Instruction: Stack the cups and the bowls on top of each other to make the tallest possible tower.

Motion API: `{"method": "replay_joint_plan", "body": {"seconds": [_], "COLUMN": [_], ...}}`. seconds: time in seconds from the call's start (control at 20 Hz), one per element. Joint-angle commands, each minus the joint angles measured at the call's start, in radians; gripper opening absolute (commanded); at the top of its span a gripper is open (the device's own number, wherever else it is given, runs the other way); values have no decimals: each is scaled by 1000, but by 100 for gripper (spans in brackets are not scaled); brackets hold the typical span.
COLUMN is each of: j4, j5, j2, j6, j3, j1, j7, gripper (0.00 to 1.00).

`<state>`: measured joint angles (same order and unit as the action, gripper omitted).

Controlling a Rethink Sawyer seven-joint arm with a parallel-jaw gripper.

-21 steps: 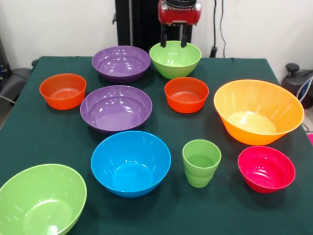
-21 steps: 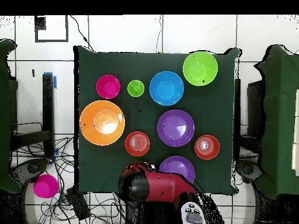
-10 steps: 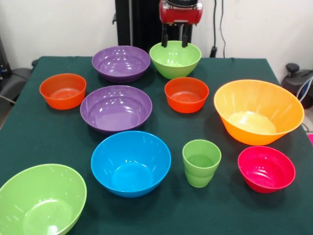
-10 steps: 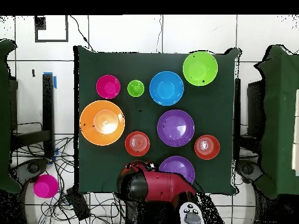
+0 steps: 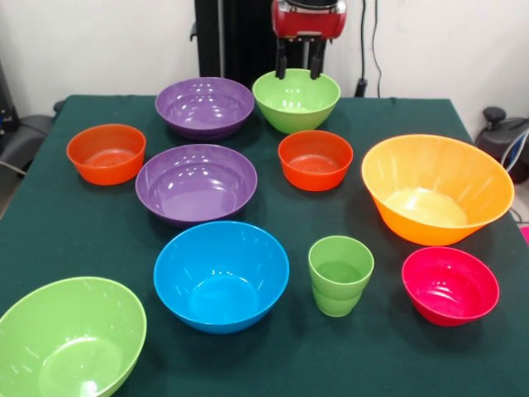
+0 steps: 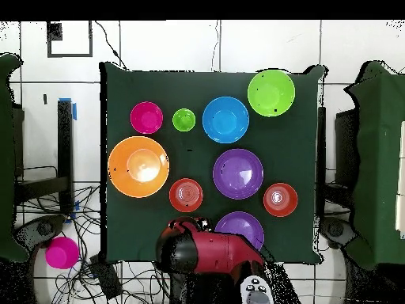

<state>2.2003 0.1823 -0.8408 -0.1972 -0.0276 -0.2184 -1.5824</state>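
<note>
Gripper [image 5: 298, 69] is hanging with fingers spread, empty, just above the far rim of the lime-green bowl [image 5: 296, 99] at the table's [image 5: 124, 240] back edge. Nothing is stacked: light-green cup [image 5: 340, 274] is standing upright between blue bowl [image 5: 221, 275] and pink-red bowl [image 5: 450, 284].

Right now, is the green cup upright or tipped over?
Upright. The cup stands on its base with the open mouth facing up, and the inside looks empty.
</note>
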Motion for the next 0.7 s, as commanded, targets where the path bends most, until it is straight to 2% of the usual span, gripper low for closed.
{"method": "replay_joint_plan", "body": {"seconds": [0.05,0.3,0.5,0.55,0.7], "j4": [-63,-68,-64,-45,-56], "j5": [30,35,30,11,12], "j2": [17,11,20,15,-24], "j6": [-10,-15,-33,-56,-76], "j3": [77,79,110,132,109], "j1": [12,21,-11,-27,-5], "j7": [-89,-82,-63,-65,-68], "gripper": [100,100,100,100,100]}}
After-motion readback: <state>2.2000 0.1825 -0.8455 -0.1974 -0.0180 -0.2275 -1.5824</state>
